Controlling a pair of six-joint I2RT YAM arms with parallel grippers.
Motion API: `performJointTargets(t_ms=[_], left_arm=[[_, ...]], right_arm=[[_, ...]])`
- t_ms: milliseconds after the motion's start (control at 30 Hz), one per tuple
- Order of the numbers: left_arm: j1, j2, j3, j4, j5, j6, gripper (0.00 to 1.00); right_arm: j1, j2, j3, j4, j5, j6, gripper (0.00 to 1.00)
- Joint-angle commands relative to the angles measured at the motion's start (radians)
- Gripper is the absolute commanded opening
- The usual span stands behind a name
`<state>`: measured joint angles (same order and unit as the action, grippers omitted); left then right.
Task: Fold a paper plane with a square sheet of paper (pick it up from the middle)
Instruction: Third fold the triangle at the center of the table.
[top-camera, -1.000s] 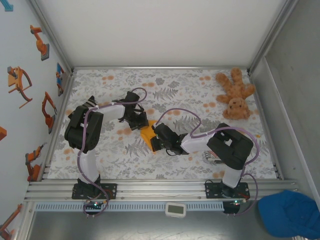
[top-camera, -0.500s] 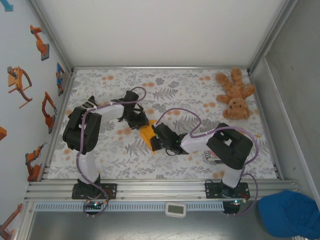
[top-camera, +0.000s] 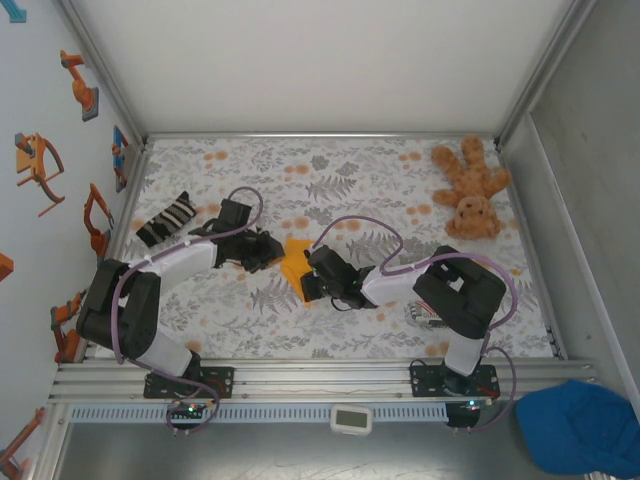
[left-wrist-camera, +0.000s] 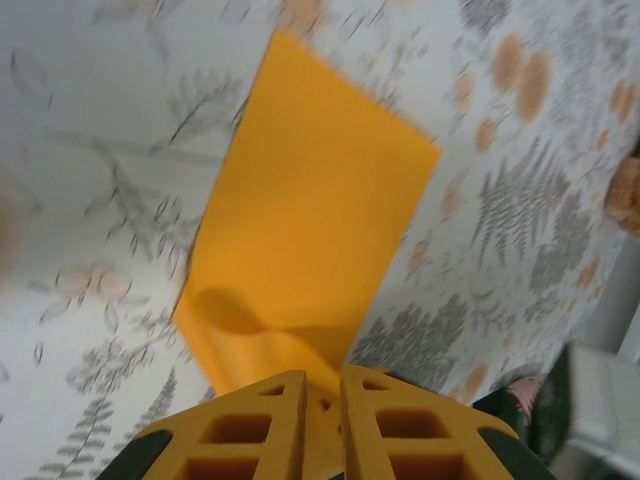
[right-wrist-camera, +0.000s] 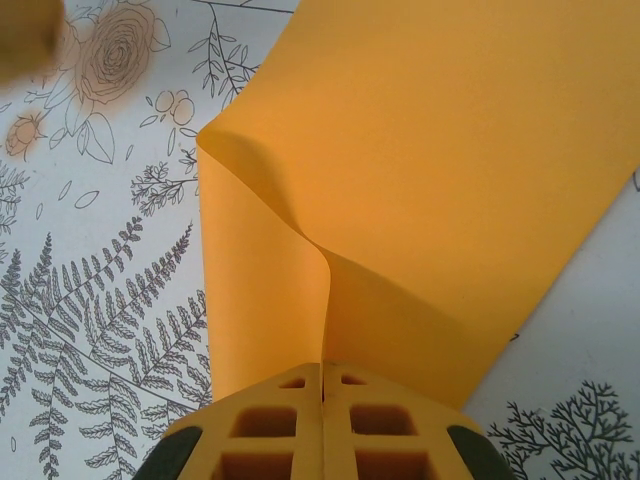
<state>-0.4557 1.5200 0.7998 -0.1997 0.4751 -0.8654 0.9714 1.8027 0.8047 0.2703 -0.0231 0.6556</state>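
Observation:
The square sheet of paper (top-camera: 294, 256) is bright orange and lies mid-table, folded to a smaller four-sided shape. My right gripper (top-camera: 313, 281) is at its near right edge. In the right wrist view that gripper (right-wrist-camera: 322, 366) is shut on a raised ridge of the sheet (right-wrist-camera: 430, 150), which curls up between its fingers. My left gripper (top-camera: 266, 250) is just left of the sheet. In the left wrist view its jaws (left-wrist-camera: 322, 376) stand a narrow gap apart, and the sheet (left-wrist-camera: 310, 230) lies flat beyond the tips. A paper plane is out of view.
A brown plush teddy (top-camera: 470, 190) lies at the far right corner. A striped packet (top-camera: 165, 218) lies at the left edge of the table, beside the left arm. The floral mat (top-camera: 340, 170) is bounded by metal rails.
The left arm has swung down and to the left, uncovering the striped packet. Its gripper has drawn back off the sheet and its jaws have parted slightly. The right gripper has held still.

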Motion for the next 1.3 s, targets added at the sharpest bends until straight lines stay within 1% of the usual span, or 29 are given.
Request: performJointTargets(t_ms=[0, 233, 333, 633, 1267], left_arm=[[-0.040, -0.048, -0.018, 0.056, 0.019, -0.059, 0.15], [-0.103, 0.016, -0.028, 0.085, 0.022, -0.077, 0.14], [-0.119, 0.052, -0.024, 0.086, 0.023, -0.076, 0.11], [-0.126, 0.103, -0.030, 0.073, 0.010, -0.057, 0.09], [-0.124, 0.133, -0.053, 0.057, -0.033, -0.042, 0.09]], right_arm=[[-0.006, 0.019, 0.001, -0.028, -0.001, 0.013, 0.00], [-0.005, 0.019, -0.001, -0.030, 0.000, 0.018, 0.00], [-0.006, 0.015, -0.002, -0.033, 0.005, 0.018, 0.00], [-0.007, 0.013, -0.002, -0.042, 0.009, 0.019, 0.00], [-0.010, 0.017, -0.001, -0.046, 0.009, 0.022, 0.00]])
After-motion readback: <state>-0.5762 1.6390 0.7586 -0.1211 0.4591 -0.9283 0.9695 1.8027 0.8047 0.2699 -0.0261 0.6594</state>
